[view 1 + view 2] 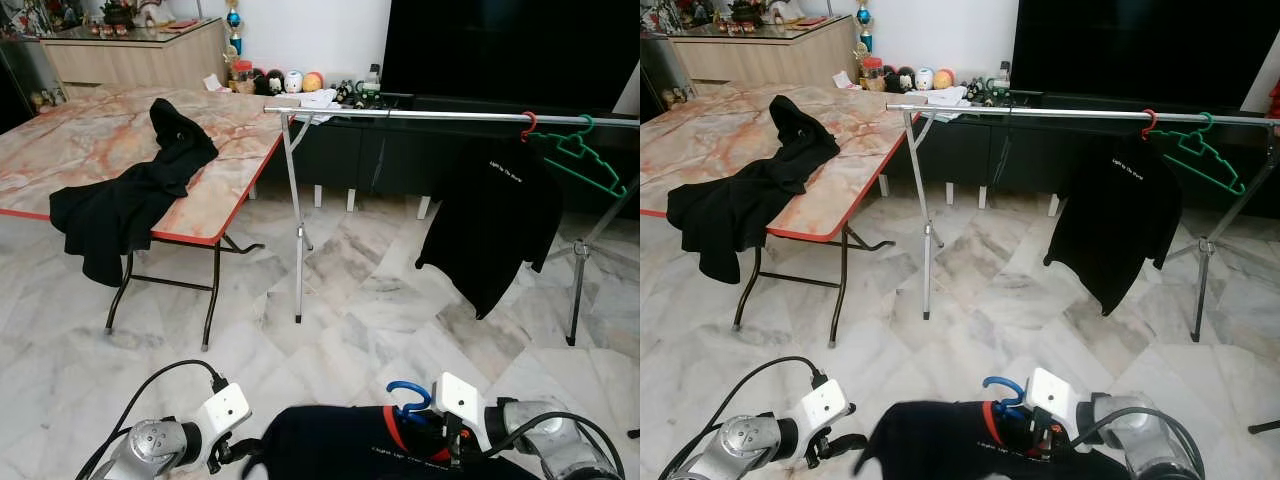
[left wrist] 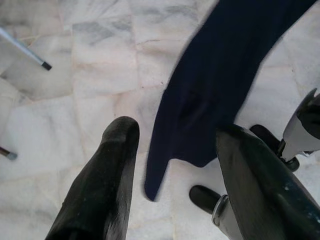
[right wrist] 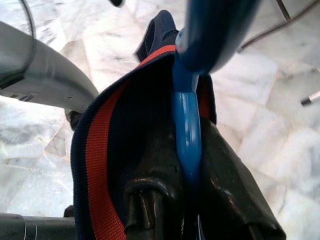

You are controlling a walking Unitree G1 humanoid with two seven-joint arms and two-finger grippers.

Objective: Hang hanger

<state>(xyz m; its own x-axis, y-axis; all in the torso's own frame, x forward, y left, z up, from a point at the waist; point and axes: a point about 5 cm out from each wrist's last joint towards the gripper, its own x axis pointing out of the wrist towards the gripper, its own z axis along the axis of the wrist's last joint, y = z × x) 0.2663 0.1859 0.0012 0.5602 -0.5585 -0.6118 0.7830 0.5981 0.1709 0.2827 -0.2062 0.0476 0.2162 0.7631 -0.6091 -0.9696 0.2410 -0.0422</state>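
Blue hanger (image 1: pixel 410 396), hook upward, clamped in right gripper (image 1: pixel 452 436); left gripper (image 2: pixel 175 175) apart.

Little of the lettering can be read. The black T-shirt (image 1: pixel 497 222) hanging from the silver rail (image 1: pixel 440 117) carries a short line of small white print on its chest, just below the rail, but the words are too small to make out. The dark shirt (image 1: pixel 970 445) held low in front of the robot, well below the rail, also has a small line of pale print near its red-trimmed collar, equally illegible.
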